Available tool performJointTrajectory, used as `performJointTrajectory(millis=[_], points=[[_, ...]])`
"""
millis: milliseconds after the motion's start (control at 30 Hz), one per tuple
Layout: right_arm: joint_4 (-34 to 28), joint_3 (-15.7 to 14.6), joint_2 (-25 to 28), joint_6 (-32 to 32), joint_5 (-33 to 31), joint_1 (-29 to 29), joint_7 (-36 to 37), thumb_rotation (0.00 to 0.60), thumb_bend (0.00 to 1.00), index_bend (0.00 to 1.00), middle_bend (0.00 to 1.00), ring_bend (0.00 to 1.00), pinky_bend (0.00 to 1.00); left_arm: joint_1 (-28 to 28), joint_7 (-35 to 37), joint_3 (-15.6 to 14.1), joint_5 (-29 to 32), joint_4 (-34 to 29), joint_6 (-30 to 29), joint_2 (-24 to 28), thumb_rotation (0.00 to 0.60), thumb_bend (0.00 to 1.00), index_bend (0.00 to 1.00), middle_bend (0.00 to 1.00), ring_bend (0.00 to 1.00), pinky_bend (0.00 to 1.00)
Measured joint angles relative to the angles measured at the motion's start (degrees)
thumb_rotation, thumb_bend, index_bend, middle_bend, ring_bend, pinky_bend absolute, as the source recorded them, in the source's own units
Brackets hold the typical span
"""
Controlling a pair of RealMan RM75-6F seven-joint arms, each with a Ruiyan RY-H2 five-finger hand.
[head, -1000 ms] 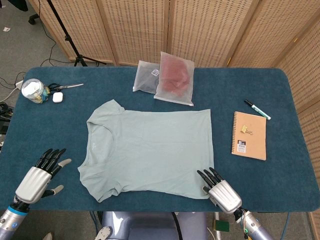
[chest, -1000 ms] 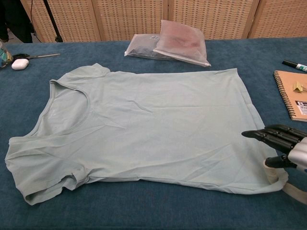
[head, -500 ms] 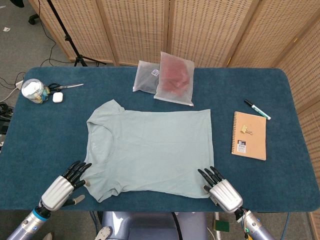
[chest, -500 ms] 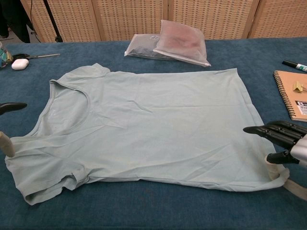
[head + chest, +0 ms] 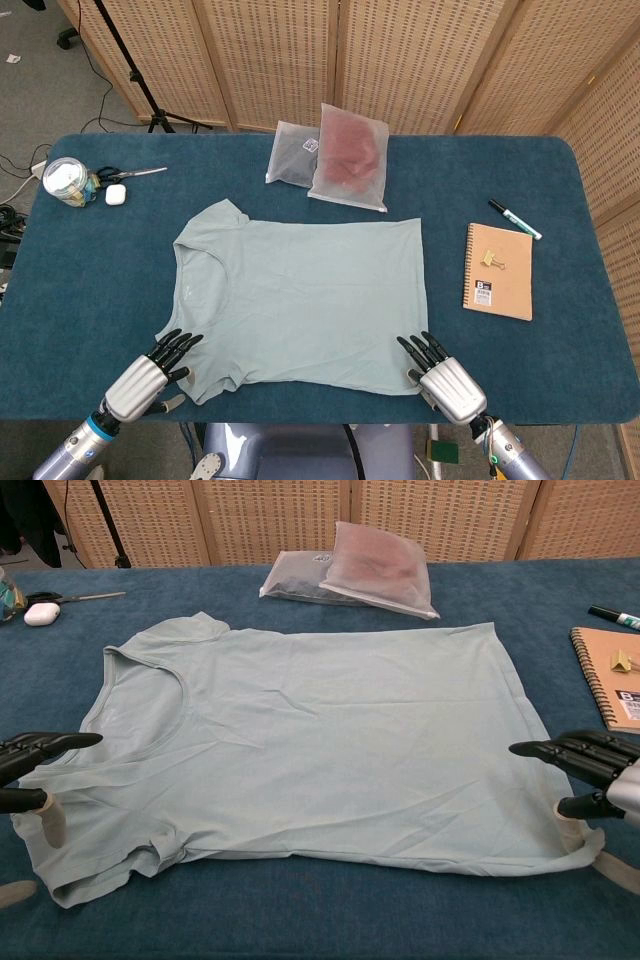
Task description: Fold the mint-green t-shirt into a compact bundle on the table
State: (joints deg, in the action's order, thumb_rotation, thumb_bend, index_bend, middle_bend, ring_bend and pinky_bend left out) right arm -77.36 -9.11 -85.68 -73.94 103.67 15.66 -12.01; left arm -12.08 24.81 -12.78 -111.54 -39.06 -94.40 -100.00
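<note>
The mint-green t-shirt (image 5: 300, 295) (image 5: 310, 735) lies flat on the blue table, collar to the left and hem to the right. My left hand (image 5: 150, 372) (image 5: 30, 772) hovers at the near sleeve. Its fingers are extended and spread over the sleeve edge and hold nothing. My right hand (image 5: 440, 372) (image 5: 590, 770) is at the near hem corner. Its fingers stretch out over the cloth and the thumb sits low beside the curled corner. The corner is held between the right thumb and a finger.
Two plastic bags, one with pink cloth (image 5: 348, 155) and one with dark cloth (image 5: 290, 152), lie behind the shirt. A brown notebook (image 5: 498, 272) and a marker (image 5: 514, 219) lie to the right. A jar (image 5: 68, 181), scissors (image 5: 135, 173) and a white case (image 5: 115, 195) sit far left.
My left hand has moved right, from the bare table to the shirt's near sleeve. The right hand has barely shifted. The shirt lies as before.
</note>
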Motion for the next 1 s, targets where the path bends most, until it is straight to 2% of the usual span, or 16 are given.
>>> performJointTrajectory(millis=[700, 1000], points=[[-0.1, -0.1, 0.1, -0.3, 0.0, 0.0, -0.1, 0.6, 0.67, 0.57, 0.0, 0.0, 0.0, -1.5, 0.5, -1.4, 2.1, 1.2, 3.2, -1.9, 0.6, 0.39, 0.56, 0.0, 0.0, 0.0], [-0.2, -0.1, 0.2, -0.4, 0.0, 0.1, 0.1, 0.6, 0.71, 0.57, 0.0, 0.0, 0.0, -1.7, 0.9, -2.1, 2.4, 1.0, 3.4, -1.8, 0.6, 0.49, 0.69, 0.0, 0.0, 0.0]])
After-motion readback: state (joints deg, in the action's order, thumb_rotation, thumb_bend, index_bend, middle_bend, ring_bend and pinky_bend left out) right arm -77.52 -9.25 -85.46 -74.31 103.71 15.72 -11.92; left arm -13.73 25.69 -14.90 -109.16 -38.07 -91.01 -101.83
